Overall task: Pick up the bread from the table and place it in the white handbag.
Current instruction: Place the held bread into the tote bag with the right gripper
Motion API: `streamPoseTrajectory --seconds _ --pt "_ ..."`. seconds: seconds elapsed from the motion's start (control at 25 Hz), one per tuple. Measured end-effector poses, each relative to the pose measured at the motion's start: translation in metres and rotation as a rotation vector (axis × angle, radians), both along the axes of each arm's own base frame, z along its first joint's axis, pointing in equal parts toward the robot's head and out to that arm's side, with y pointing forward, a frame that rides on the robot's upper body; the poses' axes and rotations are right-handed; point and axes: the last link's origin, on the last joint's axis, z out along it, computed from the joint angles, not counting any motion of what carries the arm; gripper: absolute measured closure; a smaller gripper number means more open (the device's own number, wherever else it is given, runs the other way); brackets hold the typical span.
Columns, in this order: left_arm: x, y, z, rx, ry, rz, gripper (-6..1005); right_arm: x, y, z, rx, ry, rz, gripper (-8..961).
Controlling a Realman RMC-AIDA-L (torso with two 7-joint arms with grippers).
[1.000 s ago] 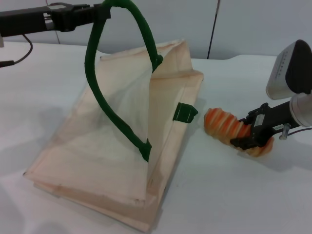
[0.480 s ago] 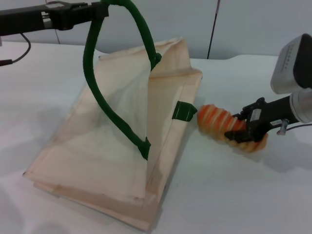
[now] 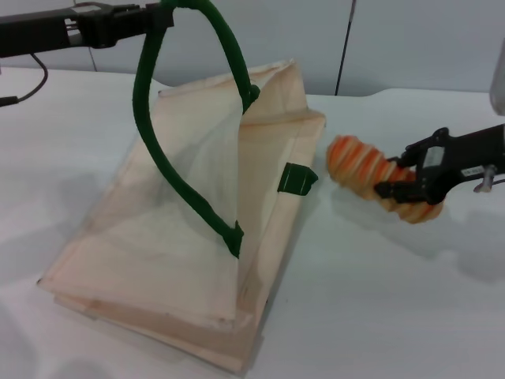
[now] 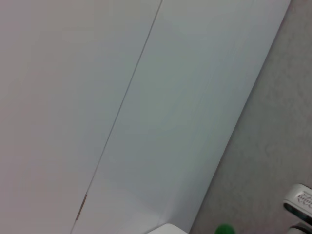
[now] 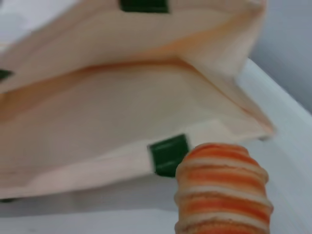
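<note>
Gripping the glossy orange-and-cream ridged toy bread (image 3: 371, 178), the right claw (image 3: 397, 180) carries it clear of the desk, near the cream fabric handbag (image 3: 189, 229); left claw (image 3: 162, 17) clamps its green rope handle (image 3: 162, 150); insertion remains

The white table (image 3: 379, 308) carries the white handbag (image 3: 181, 260), lying mostly flat on it.

The bread (image 3: 377, 184) has risen off the table (image 3: 379, 300).
</note>
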Motion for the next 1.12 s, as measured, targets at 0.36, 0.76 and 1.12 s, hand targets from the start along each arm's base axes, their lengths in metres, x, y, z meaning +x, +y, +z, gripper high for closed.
streamPoseTrajectory --seconds 0.36,0.76,1.12 --pt "0.007 0.004 -0.001 -0.002 0.005 -0.014 878 -0.037 -0.007 -0.017 -0.140 0.059 0.112 557" --pt "0.016 0.010 -0.003 -0.009 0.007 -0.032 877 -0.067 0.006 -0.050 -0.160 0.019 0.159 608" --pt "0.020 0.011 -0.006 -0.014 0.004 -0.042 877 -0.081 0.012 -0.066 -0.152 0.014 0.160 626"
